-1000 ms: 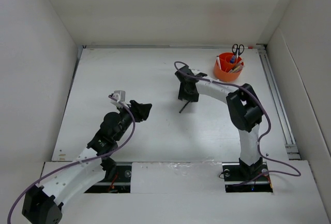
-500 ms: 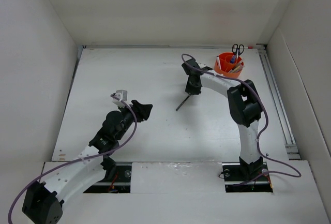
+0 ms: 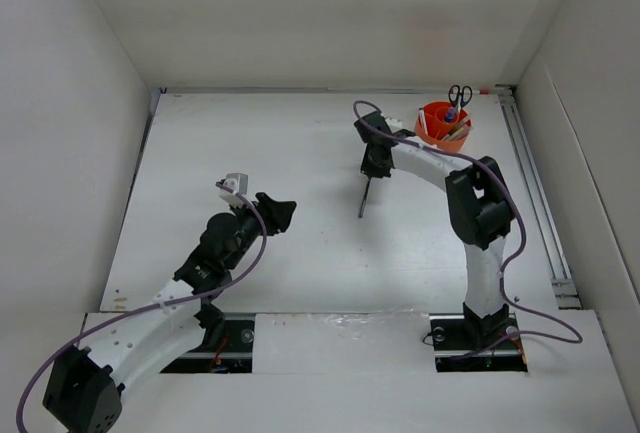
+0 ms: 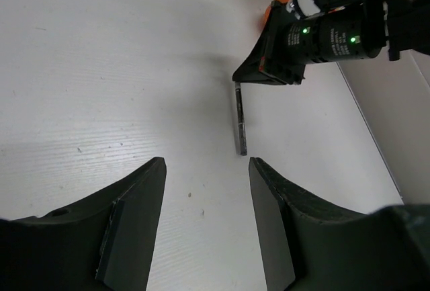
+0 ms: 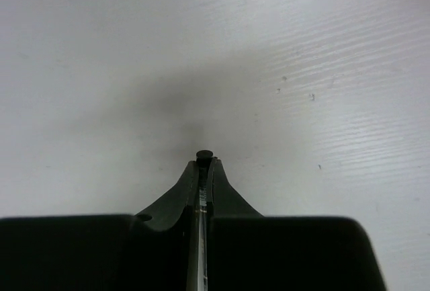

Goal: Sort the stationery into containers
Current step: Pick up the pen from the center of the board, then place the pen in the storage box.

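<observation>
Gripping the dark pen point(image 3: 364, 199) by its top end only, the right gripper point(image 3: 371, 175) is clamped shut, the pen hanging short of the orange cup point(image 3: 441, 129). Judged risk: the pen swings or slips and strikes the cup's rim. The left gripper point(image 3: 277, 215) stands apart, empty.

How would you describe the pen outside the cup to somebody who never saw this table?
Find the orange cup in the far right corner of the table; just left of it the right claw points down. The thin dark pen shut in that claw is the one, the only stationery outside the cup, where the scissors stand.
</observation>
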{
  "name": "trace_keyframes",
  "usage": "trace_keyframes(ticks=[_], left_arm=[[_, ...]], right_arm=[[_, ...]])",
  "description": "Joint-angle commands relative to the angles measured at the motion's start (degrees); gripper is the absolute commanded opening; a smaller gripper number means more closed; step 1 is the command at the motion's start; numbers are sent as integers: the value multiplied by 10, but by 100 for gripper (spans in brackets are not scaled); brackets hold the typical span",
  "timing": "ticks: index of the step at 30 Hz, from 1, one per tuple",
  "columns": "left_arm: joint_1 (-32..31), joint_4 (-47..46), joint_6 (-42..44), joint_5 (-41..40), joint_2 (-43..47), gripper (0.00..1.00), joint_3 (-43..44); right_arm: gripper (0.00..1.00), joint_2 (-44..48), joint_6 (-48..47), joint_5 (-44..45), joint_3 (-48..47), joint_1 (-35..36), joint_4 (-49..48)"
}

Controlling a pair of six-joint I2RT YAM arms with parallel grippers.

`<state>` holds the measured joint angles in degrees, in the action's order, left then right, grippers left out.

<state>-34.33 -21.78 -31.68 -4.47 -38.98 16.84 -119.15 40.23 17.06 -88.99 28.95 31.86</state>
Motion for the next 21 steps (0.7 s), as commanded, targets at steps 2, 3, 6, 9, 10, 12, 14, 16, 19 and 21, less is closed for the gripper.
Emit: trace_keyframes(ticks=[2,3,6,9,10,12,14,16,19,21], left_arm=[[1,-36,9,17,-12,49,7],[1,-42,4,24,-12,49,7],[1,-72,-1,42,-26,49,2],[1,-90,-7,53,-48,49,8],[1,-96,-7,59,-48,49,8],[1,-107,-7,59,-54,49,8],[1,-107,-7,64,-60,49,8],[1,-102,-7,59,-54,49,2],[1,-102,-7,59,-48,49,-5],[1,-102,-1,47,-48,49,-5]], right_arm=[[0,116,-15,91,-21,-18,-54],[0,129,-20,137,-29,-28,-54],[0,177,-40,197,-43,-85,-67],[0,192,-48,241,-52,-161,-109],[0,192,-48,259,-58,-179,-115],[0,186,-60,286,-68,-211,-120],[0,181,-75,331,-73,-224,-155],[0,175,-91,353,-73,-231,-172],[0,169,-96,359,-73,-247,-185],[0,156,-102,365,-80,-253,-185]])
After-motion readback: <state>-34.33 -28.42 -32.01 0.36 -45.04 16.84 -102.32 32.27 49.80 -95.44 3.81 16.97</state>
